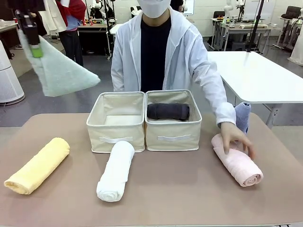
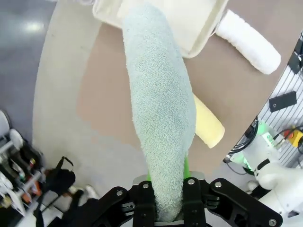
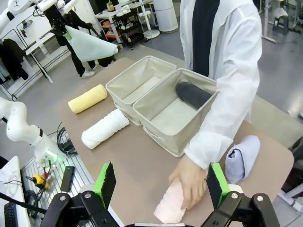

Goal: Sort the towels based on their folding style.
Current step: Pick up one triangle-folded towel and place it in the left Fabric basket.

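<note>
High above the table's left side, my left gripper [image 1: 34,47] [image 2: 163,208] is shut on the tip of a pale mint cone towel [image 1: 61,71] [image 2: 161,118], which hangs free. A yellow roll [image 1: 38,165] and a white roll [image 1: 116,170] lie on the table in front of the bins. A dark grey roll [image 1: 168,111] lies in the right bin [image 1: 173,132]. The person's hand [image 1: 236,137] rests on a pink roll [image 1: 239,165] [image 3: 170,205], with a blue cone towel [image 1: 242,116] [image 3: 242,158] just behind it. My right gripper [image 3: 160,184] hovers open well short of the pink roll.
The left cream bin [image 1: 116,132] holds nothing and touches the right one. The person stands at the table's far edge behind the bins. A white table [image 1: 255,75] stands at the back right. Bare tabletop lies between the white and pink rolls.
</note>
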Controlling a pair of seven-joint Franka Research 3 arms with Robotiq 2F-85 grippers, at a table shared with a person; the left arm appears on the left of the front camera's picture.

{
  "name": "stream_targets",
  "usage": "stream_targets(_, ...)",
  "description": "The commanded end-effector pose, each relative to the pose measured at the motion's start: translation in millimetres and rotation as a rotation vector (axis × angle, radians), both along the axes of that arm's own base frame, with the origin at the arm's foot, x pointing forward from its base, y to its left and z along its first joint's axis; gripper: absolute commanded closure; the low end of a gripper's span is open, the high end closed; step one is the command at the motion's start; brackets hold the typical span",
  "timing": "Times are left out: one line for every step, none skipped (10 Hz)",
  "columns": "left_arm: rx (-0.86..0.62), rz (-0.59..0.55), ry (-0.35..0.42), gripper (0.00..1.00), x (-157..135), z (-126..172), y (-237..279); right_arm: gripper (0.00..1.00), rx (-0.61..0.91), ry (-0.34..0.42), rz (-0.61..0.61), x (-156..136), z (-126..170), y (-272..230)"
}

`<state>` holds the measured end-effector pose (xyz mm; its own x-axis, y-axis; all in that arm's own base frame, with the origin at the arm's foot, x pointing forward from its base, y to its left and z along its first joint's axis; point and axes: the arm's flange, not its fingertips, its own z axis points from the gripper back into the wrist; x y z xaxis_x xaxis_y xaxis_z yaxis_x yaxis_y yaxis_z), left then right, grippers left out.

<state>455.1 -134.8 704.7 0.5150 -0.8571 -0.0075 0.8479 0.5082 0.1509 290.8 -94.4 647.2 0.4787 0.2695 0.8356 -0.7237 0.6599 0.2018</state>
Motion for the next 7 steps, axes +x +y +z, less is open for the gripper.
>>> stream_targets(0.012,-0.174,0.024,0.81,12.6,2.6,-24.7,0.00,0.021,-0.017,0.019,2.1,-1.9,1.2)
stream_targets(0.010,-0.248,0.020,0.81,16.4,-5.3,-47.5,0.00,0.021,-0.017,0.019,2.1,-1.9,1.2)
stream_targets(0.003,-0.300,0.027,0.81,20.6,-15.9,-66.5,0.00,0.021,-0.017,0.019,2.1,-1.9,1.2)
stream_targets(-0.003,-0.332,0.038,0.81,25.8,-25.7,-79.2,0.00,0.021,-0.017,0.019,2.1,-1.9,1.2)
stream_targets(-0.024,-0.330,0.032,0.81,30.7,-32.7,-86.6,0.00,0.021,-0.017,0.019,2.1,-1.9,1.2)
stream_targets(0.074,-0.235,-0.097,0.81,27.5,-40.4,-83.2,0.00,0.021,-0.017,0.019,2.1,-1.9,1.2)
stream_targets(0.007,-0.312,0.043,0.81,22.7,-38.8,-91.9,0.00,0.021,-0.017,0.019,2.1,-1.9,1.2)
